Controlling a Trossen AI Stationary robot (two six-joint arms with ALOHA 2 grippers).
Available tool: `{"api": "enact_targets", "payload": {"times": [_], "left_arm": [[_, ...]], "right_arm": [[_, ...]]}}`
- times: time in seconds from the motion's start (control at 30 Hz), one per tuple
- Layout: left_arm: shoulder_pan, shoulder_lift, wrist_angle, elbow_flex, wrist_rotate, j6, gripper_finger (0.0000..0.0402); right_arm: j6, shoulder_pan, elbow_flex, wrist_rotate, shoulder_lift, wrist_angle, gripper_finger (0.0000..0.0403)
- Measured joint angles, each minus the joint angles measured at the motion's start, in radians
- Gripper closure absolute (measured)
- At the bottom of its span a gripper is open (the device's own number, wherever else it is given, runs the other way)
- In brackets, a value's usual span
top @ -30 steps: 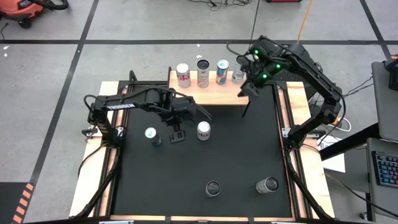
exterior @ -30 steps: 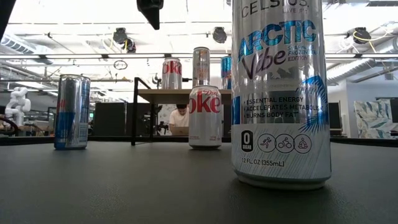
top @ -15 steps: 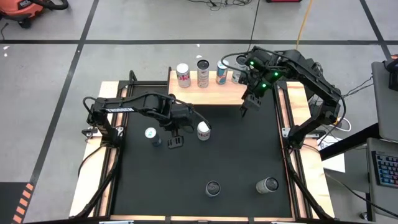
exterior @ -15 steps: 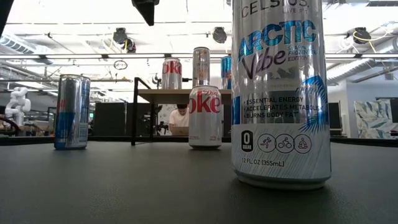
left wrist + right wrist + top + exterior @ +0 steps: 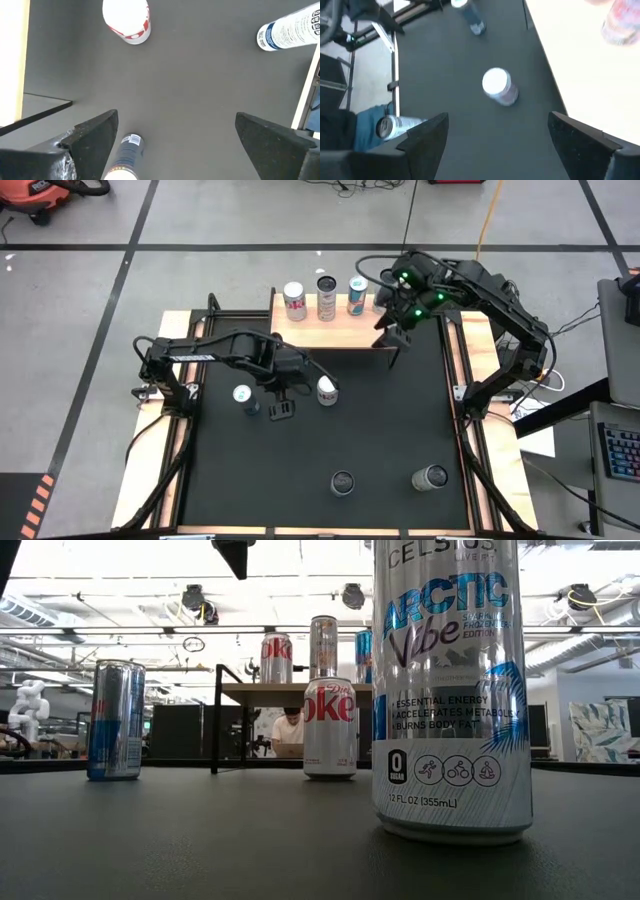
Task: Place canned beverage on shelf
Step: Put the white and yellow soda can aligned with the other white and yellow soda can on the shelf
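The shelf [image 5: 335,328] is a low light-wood table at the far edge. Four cans [image 5: 326,297] stand upright on it. My right gripper [image 5: 390,338] hangs open over the shelf's right front corner, empty; that arm covers the shelf's right end. My left gripper [image 5: 288,392] hovers open, high above the black mat, pointing steeply down. It is between a silver-and-red can [image 5: 326,390] and a slim blue can [image 5: 243,397], both upright on their bases. In the left wrist view the blue can [image 5: 126,155] shows far below, just inside one finger [image 5: 90,142].
Two more cans [image 5: 342,482] [image 5: 430,477] stand near the mat's front edge; one white-and-blue can [image 5: 450,690] fills the low view. Bare black mat [image 5: 400,420] lies between the shelf and these cans. Wooden rails [image 5: 175,450] run along both sides.
My right gripper has swung a little toward the table's left along the shelf's front edge and rolled slightly, its fingers staying empty. The cans have kept their places.
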Motion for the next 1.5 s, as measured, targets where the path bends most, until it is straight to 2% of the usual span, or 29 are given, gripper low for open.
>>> {"api": "enact_targets", "payload": {"times": [0.13, 0.3, 0.43, 1.5], "left_arm": [[0.000, 0.000, 0.000, 0.000, 0.000, 0.000, 0.0004], [0.000, 0.000, 0.000, 0.000, 0.000, 0.000, 0.0004], [0.000, 0.000, -0.001, 0.000, 0.000, 0.000, 0.0004], [0.000, 0.000, -0.001, 0.000, 0.000, 0.001, 0.0004]], "right_arm": [[0.006, 0.000, 0.000, 0.003, 0.000, 0.095, 0.0080], [0.145, 0.001, 0.000, 0.001, 0.000, 0.146, 0.0080], [0.193, 0.002, 0.000, -0.001, 0.000, 0.175, 0.0080], [0.142, 0.002, -0.001, 0.026, 0.017, 0.297, 0.0080]]}}
